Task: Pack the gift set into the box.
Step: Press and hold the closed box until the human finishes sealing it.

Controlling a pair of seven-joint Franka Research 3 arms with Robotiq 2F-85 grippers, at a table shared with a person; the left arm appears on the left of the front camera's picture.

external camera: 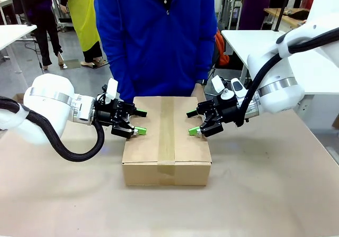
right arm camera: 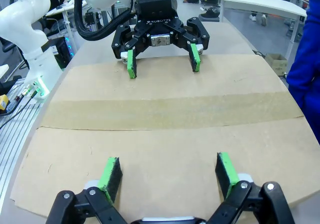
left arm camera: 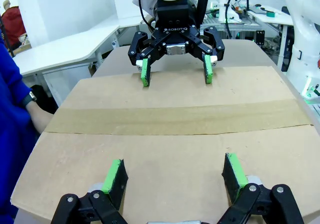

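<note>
Box (external camera: 167,141) sits closed at the middle of the counter (external camera: 265,194), flaps down, tape strip (external camera: 167,133) running near-to-far along the top seam and folding over the near face.

Left gripper (external camera: 139,122) is over the left half of the box top, jaws spread, holding nothing; green pads just above or at the cardboard, can't tell if they touch. Right gripper (external camera: 193,122) mirrors it over the right half, jaws also spread and empty. The two face each other across the tape, well apart.

Left wrist view: own pads (left arm camera: 114,176) wide apart over the flap, tape band crossing ahead, right gripper beyond it. Right wrist view gives the same layout with the left gripper on the far side of the tape.

Person in a blue top (external camera: 156,35) stands at the far edge of the counter right behind the box.
</note>
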